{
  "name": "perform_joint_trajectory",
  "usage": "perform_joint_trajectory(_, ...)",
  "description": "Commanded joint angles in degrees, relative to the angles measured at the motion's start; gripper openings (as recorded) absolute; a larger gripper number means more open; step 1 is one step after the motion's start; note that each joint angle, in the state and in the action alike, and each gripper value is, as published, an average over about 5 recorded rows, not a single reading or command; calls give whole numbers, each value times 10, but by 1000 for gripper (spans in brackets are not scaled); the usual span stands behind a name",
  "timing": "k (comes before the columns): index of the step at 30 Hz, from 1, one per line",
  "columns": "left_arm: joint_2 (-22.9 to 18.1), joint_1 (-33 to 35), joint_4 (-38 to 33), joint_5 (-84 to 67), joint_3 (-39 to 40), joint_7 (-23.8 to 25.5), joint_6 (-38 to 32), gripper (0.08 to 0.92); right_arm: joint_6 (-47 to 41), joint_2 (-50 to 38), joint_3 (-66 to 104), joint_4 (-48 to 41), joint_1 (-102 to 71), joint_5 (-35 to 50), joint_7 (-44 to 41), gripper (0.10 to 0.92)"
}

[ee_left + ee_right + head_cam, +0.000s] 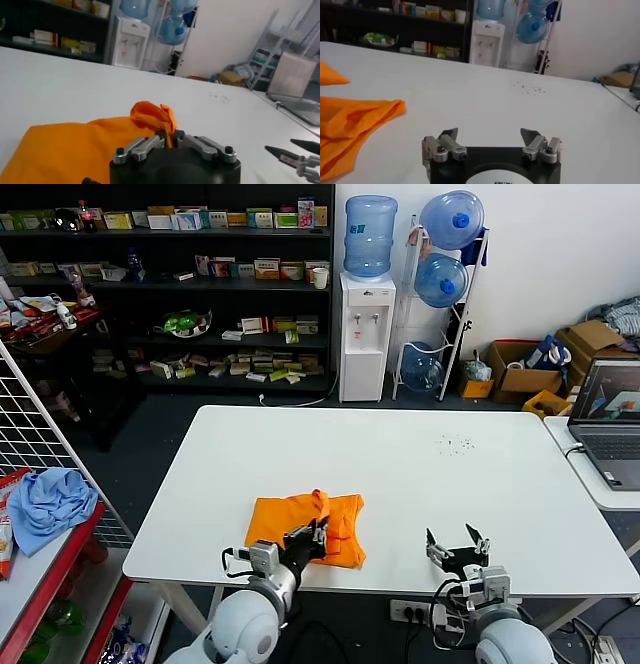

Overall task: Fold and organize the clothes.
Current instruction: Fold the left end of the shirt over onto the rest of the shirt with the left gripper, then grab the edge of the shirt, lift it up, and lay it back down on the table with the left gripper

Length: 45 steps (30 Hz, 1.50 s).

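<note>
The orange T-shirt [305,524] lies partly folded near the front edge of the white table [400,474]. My left gripper [318,534] is shut on a raised fold of the shirt; in the left wrist view the cloth [75,147] runs up between the closed fingers of the gripper [170,136]. My right gripper [458,540] is open and empty above the table's front edge, to the right of the shirt. In the right wrist view it [491,135] stands over bare table with the shirt's edge [355,117] off to one side.
A light blue cloth bundle [48,496] lies on a red rack at the left. A laptop [612,419] sits on a side table at the right. A water dispenser [366,334] and shelves [170,284] stand behind the table.
</note>
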Motion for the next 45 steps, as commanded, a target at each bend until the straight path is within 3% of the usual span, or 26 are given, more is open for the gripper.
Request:
perform_joint_trajectory(1,-46,-6,23,-14,20,9,-92,273,0,4,-5,-1,6,-1,1,823)
perform_joint_trajectory(4,-21,1,7,-35,0,2,-100,360,-1,4,-7,0,7,-1,1,823)
perform_joint_trajectory(8,55,16,-12,-37,-35,10,-89,481,-1,4,-10,5,7,-2,0,823)
perform_joint_trajectory(14,187,56,-22,-49,-91,55,-35,654,0,4,-14,5,8,-5,-4,823)
perform_joint_trajectory(18,228,60,-1,-89,-127,89,11,764,3,3,-16,1,5,-8,-8,823)
perform_joint_trajectory(21,234,47,33,-115,-139,113,32,812,4,2,-16,0,3,-9,-9,823)
perform_joint_trajectory(31,194,-16,144,-159,-138,174,50,823,5,-2,-9,6,-8,-12,-12,823)
perform_joint_trajectory(45,143,-42,172,-157,-116,185,59,823,4,-6,-3,13,-14,-9,-12,823)
